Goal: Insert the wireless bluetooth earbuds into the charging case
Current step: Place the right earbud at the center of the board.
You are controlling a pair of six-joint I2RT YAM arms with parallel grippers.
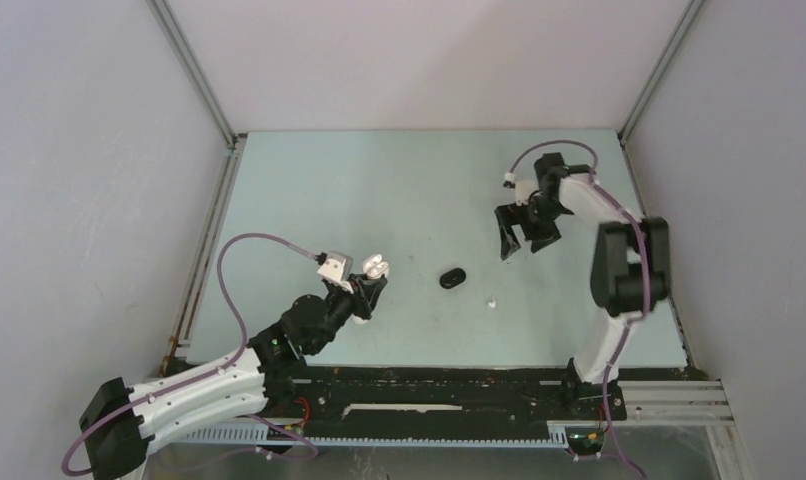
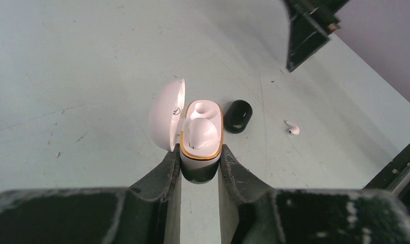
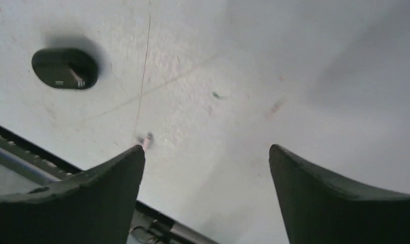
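pale green table (image 1: 329, 180): carries the black case and the loose earbud.
right gripper (image 1: 524, 238): jaws wide apart, empty, hanging over the table; the nearer arm to the loose earbud (image 1: 491, 301).
left gripper (image 2: 199, 162): clamped tight on the base of the white case (image 2: 202, 134).
white case: lid open to its left, near slot filled, far slot empty.
black case (image 1: 452, 278): shut, lying between white case and loose earbud.
loose earbud: tiny, white, on the table toward the near edge and slightly left of the right gripper; long axis too small to tell.

Pale green flat tabletop (image 1: 409, 180), plain white panel walls (image 1: 79, 200).
I see grey metal corner posts (image 1: 195, 70) and soft, even light.
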